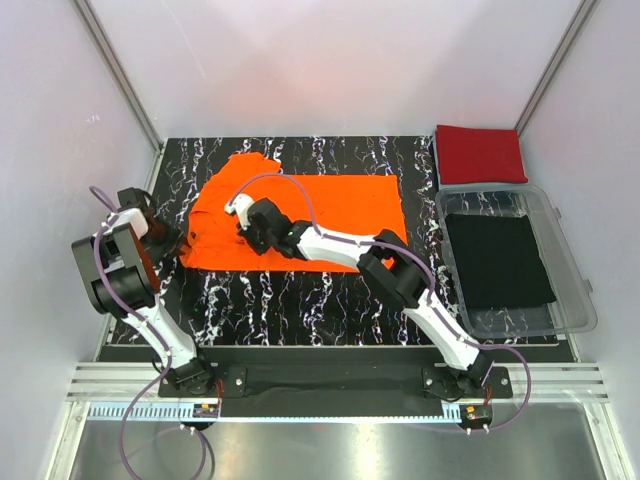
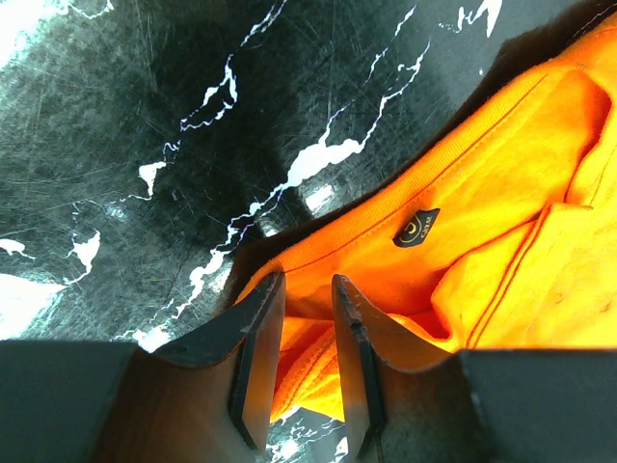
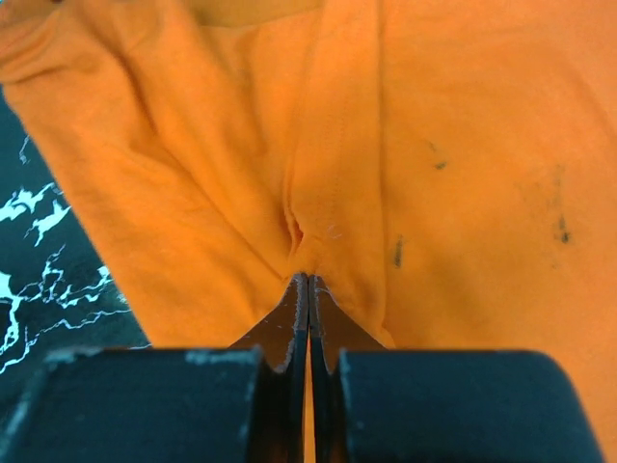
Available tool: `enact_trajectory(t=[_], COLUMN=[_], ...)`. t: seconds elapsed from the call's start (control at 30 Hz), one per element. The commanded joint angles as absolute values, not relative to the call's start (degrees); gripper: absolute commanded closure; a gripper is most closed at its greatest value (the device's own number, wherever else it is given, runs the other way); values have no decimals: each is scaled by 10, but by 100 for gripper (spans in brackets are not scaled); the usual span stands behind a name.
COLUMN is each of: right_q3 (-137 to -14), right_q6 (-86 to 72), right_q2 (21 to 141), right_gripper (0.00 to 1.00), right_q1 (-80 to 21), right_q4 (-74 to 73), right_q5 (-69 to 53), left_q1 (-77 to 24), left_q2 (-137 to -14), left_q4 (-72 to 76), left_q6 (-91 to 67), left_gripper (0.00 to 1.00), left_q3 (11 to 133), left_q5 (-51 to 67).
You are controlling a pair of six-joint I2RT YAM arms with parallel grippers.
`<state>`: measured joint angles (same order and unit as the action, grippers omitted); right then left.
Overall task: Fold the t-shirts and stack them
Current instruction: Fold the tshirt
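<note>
The bright orange t-shirt (image 1: 340,205) lies spread on the black marbled table, partly folded at its left end. The deep red t-shirt (image 1: 480,153) sits folded at the back right corner. My left gripper (image 1: 178,240) is at the orange shirt's left edge. In the left wrist view it (image 2: 307,282) is part open around a bunched fold of the orange shirt (image 2: 482,193) near the collar tag (image 2: 416,228). My right gripper (image 1: 240,215) rests on the shirt's left part. In the right wrist view it (image 3: 308,280) is shut, pinching a seam fold of the orange cloth (image 3: 463,145).
A clear plastic bin (image 1: 575,290) holding a black cloth (image 1: 500,260) stands at the right, just in front of the red shirt. Bare marbled table (image 1: 300,300) lies between the orange shirt and the arm bases. White walls enclose the table.
</note>
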<state>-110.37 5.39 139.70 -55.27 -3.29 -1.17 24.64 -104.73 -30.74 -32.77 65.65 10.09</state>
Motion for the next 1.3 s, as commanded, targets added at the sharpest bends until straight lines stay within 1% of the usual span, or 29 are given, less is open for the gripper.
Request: enact_trajectory(t=[0.0,0.33,0.57,0.9,0.93,1.1,1.27], right_q3=[-1122,-1107,-1107,-1085,-1080,-1053,-1024], right_q6=[-12,-80,-113,-158,-163,-185,-201], right_q2=[1357,1361,1369,1360,1357,1345,1331], right_gripper=[100,100,100,100,100,100,100], right_q1=[-519,-479,-471,-461,-461,-458,-456], right_q4=[-28,-11,-4,-5,16,29,52], right_q5=[-34,-48,-50,-3,-3,36,47], left_q1=[247,244,243,242,243,242,240], left_q2=[-1056,-1057,-1057,-1061,-1059,-1059,-1061], left_q4=[-330,-333,-337,-344,-345,-347,-350], left_q6=[-305,-304,-304,-303,-303,-304,-306], left_gripper=[66,66,66,66,66,66,66], left_q3=[657,659,660,661,660,659,659], left_q5=[38,29,22,8,8,2,2])
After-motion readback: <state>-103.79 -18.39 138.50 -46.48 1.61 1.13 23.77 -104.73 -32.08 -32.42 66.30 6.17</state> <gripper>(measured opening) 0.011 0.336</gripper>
